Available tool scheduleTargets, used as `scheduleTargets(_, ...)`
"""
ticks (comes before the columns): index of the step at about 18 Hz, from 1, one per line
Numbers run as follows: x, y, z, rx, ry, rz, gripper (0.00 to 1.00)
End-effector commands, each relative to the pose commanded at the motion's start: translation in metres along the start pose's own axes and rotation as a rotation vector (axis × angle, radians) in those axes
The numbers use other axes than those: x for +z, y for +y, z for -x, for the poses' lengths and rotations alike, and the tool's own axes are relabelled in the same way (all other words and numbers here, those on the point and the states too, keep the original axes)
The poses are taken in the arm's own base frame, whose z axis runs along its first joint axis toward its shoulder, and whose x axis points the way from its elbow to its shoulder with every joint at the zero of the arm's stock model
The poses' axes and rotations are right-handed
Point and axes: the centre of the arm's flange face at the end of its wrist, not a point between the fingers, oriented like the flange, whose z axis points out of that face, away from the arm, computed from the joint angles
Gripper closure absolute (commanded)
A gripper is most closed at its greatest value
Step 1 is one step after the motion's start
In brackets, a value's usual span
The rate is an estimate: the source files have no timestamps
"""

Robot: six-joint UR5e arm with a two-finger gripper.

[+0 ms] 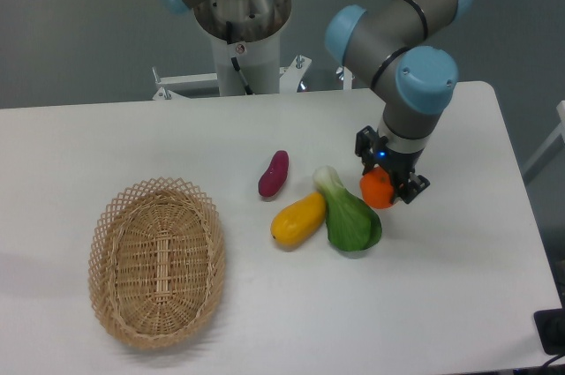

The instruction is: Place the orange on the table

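The orange, small, round and bright orange-red, is held between the fingers of my gripper, which is shut on it. It hangs just right of the green vegetable, low over the white table; I cannot tell whether it touches the tabletop. The arm's wrist hides the top of the fruit.
A yellow-orange mango-like fruit lies against the green vegetable's left side. A purple sweet potato lies behind it. An oval wicker basket sits at the left front. The robot base stands behind the table's far edge.
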Motion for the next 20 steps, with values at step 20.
scheduleTargets(20,0.031,0.006,-0.013,-0.027,0.027,0.002,0.25)
